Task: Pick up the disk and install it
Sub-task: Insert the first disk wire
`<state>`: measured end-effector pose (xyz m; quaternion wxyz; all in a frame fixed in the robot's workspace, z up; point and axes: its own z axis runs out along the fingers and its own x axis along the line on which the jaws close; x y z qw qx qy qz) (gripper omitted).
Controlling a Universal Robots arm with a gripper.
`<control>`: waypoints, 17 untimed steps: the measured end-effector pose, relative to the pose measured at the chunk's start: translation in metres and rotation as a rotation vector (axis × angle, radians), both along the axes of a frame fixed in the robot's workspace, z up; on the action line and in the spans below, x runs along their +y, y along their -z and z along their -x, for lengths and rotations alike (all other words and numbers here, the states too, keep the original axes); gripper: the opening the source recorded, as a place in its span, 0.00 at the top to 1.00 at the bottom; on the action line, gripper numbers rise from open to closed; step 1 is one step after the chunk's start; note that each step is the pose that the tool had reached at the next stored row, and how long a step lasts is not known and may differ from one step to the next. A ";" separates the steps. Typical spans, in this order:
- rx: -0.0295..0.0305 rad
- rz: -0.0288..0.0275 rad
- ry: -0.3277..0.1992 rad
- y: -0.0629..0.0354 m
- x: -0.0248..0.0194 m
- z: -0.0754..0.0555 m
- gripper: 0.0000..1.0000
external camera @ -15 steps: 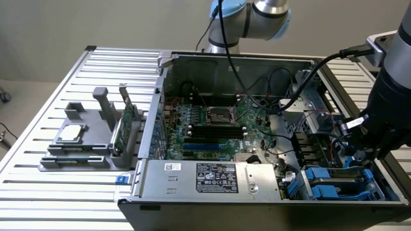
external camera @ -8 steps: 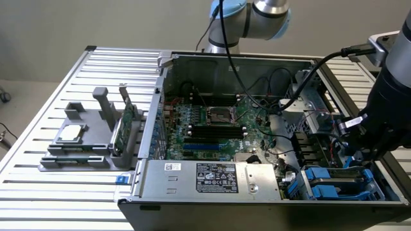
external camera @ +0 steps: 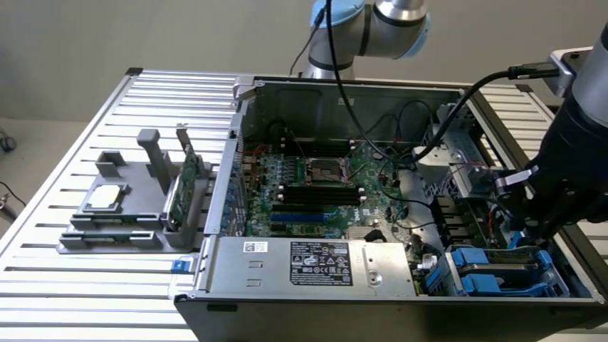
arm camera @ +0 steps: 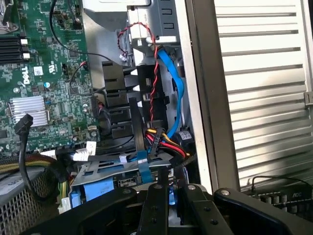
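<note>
Slatted desk [external camera: 57, 285], open case [external camera: 323, 89]: at its 4 o'clock bay [arm camera: 105, 169] the hand [external camera: 535, 239] pinches the disk [external camera: 499, 271] edgewise, seemingly to seat it.

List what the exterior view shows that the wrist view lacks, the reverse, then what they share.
Exterior view: a grey holder at its left carrying a square silver chip and an upright green circuit card, plus the labelled power supply and the robot arm.
Wrist view: a blue flat cable, a yellow, red and black wire bundle.
Both: the green motherboard, the slatted table, and the blue-framed disk in the case corner, close under the gripper.
</note>
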<state>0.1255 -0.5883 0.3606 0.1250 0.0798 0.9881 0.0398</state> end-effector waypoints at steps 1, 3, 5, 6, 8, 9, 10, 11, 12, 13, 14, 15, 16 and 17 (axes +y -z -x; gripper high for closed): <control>0.0042 -0.0033 0.008 -0.0002 0.0000 0.000 0.81; 0.0111 -0.0075 0.019 -0.0007 0.0000 0.000 0.81; 0.0196 -0.0105 0.023 -0.0013 0.0000 0.000 0.81; 0.0251 -0.0118 0.023 -0.0017 0.0000 0.000 0.81; 0.0390 -0.0149 0.023 -0.0023 0.0000 -0.001 0.81; 0.0468 -0.0165 0.023 -0.0027 0.0000 -0.002 0.81; 0.0547 -0.0178 0.023 -0.0032 0.0000 -0.002 0.81; 0.0638 -0.0193 0.023 -0.0033 0.0000 -0.004 0.81; 0.0740 -0.0205 0.023 -0.0036 0.0000 -0.005 0.81; 0.0834 -0.0215 0.023 -0.0038 0.0000 -0.006 0.81; 0.0932 -0.0227 0.023 -0.0039 0.0000 -0.008 0.81; 0.1027 -0.0238 0.023 -0.0040 0.0000 -0.009 0.81; 0.1118 -0.0248 0.023 -0.0043 0.0000 -0.011 0.81; 0.1202 -0.0254 0.023 -0.0046 0.0000 -0.013 0.81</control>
